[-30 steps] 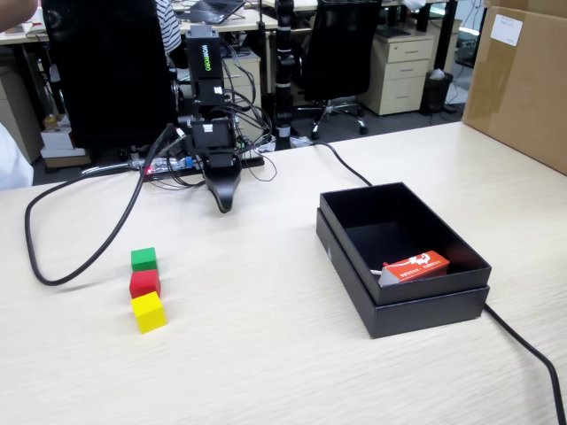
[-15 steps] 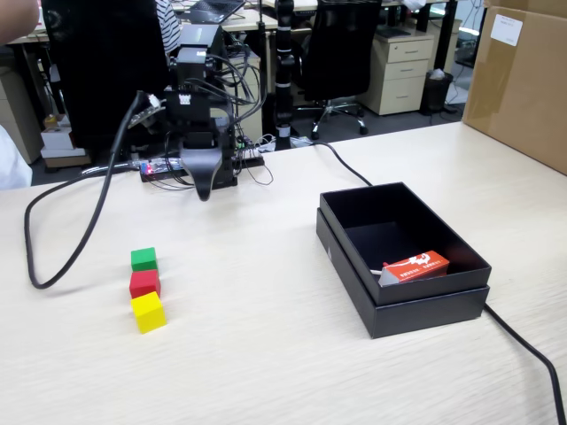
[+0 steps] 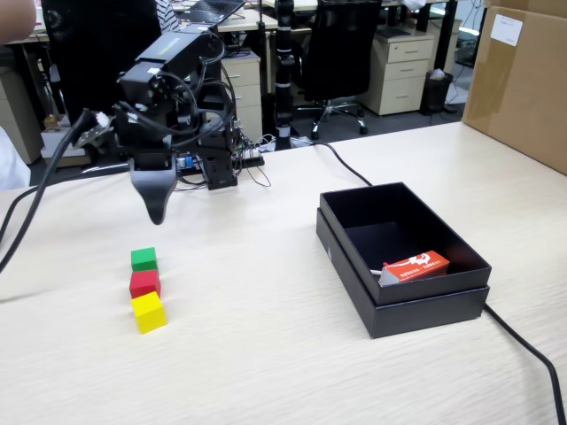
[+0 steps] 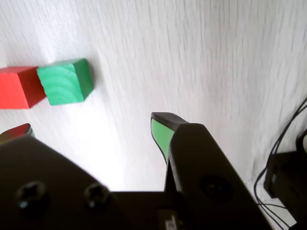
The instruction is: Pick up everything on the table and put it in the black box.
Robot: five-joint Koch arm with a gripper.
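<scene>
In the fixed view, the arm is leaning out over the pale wood-grain desk (image 3: 292,354), and its black pincer (image 3: 156,211) is hanging tip-down in the air, just above and behind the row of cubes. From this side the jaws are lining up one behind the other into a single dark point, so I cannot tell here whether they are spread or pressed together. The green cube (image 3: 143,258), the red cube (image 3: 144,282) and the yellow cube (image 3: 149,312) are sitting in a short line, each touching the next, with green farthest from the camera and yellow nearest. Well apart to the right, the black box (image 3: 416,305) is standing open on the desk, and an orange-red packet (image 3: 415,266) is lying inside near its front wall. A brown carton (image 3: 523,80) is standing at the far right edge, and a black cable (image 3: 532,354) is trailing past the box.

In the wrist view, the pincer (image 4: 91,128) is showing its jaws spread wide, one green-lined tip at the centre and another tip peeking in at the left edge, with nothing between them. The green cube (image 4: 65,81) and red cube (image 4: 19,87) are lying on the desk (image 4: 201,62) at upper left, touching.
</scene>
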